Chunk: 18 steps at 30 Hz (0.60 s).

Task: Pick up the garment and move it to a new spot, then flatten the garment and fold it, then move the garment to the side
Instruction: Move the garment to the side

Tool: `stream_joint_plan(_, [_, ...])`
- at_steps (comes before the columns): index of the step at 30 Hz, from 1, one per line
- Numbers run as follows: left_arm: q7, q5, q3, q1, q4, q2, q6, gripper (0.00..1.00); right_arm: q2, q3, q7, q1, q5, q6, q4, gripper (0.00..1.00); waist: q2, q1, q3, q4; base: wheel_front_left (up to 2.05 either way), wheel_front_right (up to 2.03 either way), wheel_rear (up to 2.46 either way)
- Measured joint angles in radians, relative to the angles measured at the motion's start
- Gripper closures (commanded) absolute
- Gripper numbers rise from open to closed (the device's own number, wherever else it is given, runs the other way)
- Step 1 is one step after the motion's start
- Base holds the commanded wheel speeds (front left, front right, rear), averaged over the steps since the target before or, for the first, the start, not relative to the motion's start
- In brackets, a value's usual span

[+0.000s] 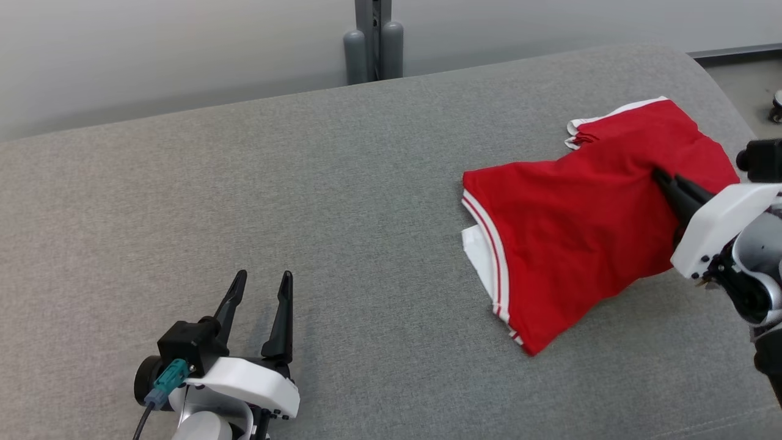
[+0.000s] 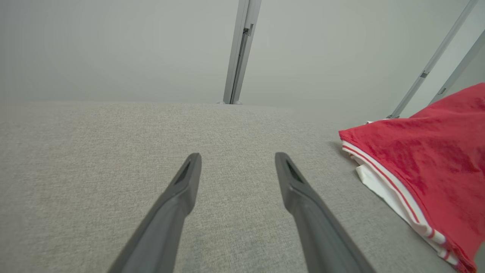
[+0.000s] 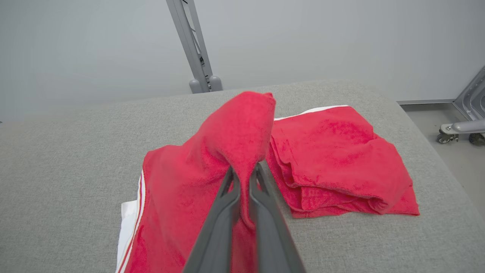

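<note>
Your right gripper [image 1: 661,175] is clamped on a fold of the garment [image 1: 580,226], at the right of the head view. In the right wrist view its fingers [image 3: 216,227] pinch red cloth mid-frame, and the cloth rises to a peak above the tips. The rest lies in layers on the grey top [image 1: 305,214]. The white hem with red stripes faces frame left. Your left gripper [image 1: 264,276] is at the lower left of the head view, jaws spread wide, holding nothing, well apart from the garment. Its tips don't touch the top.
</note>
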Motion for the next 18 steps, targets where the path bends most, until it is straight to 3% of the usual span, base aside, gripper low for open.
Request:
stream_joint_plan(7, [-0.003,-0.012,-0.003,0.001,0.008,-0.007,0.000,0.00,-0.042,-0.037,0.032,-0.112,-0.050,0.000,0.044,1.00,0.0000,0.0000,-0.017,0.061,0.00,0.00,0.00])
stream_joint_plan(18, [-0.006,-0.015,0.000,-0.001,0.003,-0.016,0.004,0.00,-0.189,-0.063,0.079,-0.224,-0.176,0.000,0.116,1.00,0.0000,0.0000,0.017,0.132,0.00,0.00,0.00])
